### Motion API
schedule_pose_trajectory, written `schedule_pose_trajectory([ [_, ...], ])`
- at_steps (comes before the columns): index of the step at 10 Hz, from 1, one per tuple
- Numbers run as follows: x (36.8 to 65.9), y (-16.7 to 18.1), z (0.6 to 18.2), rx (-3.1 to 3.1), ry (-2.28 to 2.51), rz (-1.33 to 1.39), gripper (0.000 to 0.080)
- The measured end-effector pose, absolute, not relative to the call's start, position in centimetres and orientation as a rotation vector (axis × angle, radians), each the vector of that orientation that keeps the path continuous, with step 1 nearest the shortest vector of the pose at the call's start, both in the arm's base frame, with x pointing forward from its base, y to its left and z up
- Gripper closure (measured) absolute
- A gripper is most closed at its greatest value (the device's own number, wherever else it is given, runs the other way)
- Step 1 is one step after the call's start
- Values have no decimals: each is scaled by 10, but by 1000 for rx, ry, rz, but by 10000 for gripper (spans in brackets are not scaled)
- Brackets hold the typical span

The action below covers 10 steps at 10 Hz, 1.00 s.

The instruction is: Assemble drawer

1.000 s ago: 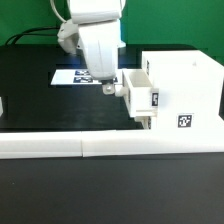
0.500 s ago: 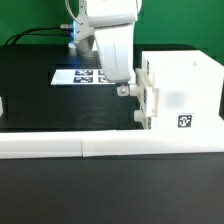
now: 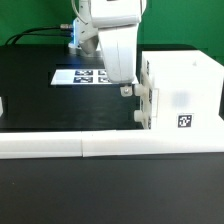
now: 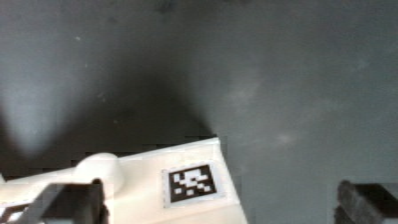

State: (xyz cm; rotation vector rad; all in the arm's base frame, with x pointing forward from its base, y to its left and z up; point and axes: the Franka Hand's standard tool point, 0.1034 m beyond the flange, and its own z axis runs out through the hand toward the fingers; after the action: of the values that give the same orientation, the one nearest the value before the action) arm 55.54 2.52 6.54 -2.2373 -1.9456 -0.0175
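The drawer's tall white box shell (image 3: 185, 85) stands at the exterior view's right, with a square marker on its front. Two small white trays (image 3: 147, 98) sit in its open side, nearly flush with it. My gripper (image 3: 126, 90) hangs right beside the trays' faces, fingers pointing down. In the wrist view a tray face (image 4: 134, 180) with a square marker and a round knob (image 4: 98, 163) lies between and under my fingertips (image 4: 368, 200). The gripper (image 4: 214, 205) is open wide and holds nothing.
The marker board (image 3: 85, 76) lies flat on the black table behind the gripper. A long low white border wall (image 3: 110, 147) runs along the front. A small white piece (image 3: 2, 105) shows at the left edge.
The gripper has moved toward the exterior view's right. The tray that stuck out of the shell now sits almost fully inside it.
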Motion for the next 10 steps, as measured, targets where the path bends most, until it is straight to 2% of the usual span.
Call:
schedule_pose_trajectory([
  [2,551,20,63,-2222,-1962,-12,150],
  [4,530,-14,66,-2267,-1945,-2,150],
  [6,519,-13,71,-2404,-1856,-45,150],
  [10,515,-9,68,-2462,-1801,-65,150],
])
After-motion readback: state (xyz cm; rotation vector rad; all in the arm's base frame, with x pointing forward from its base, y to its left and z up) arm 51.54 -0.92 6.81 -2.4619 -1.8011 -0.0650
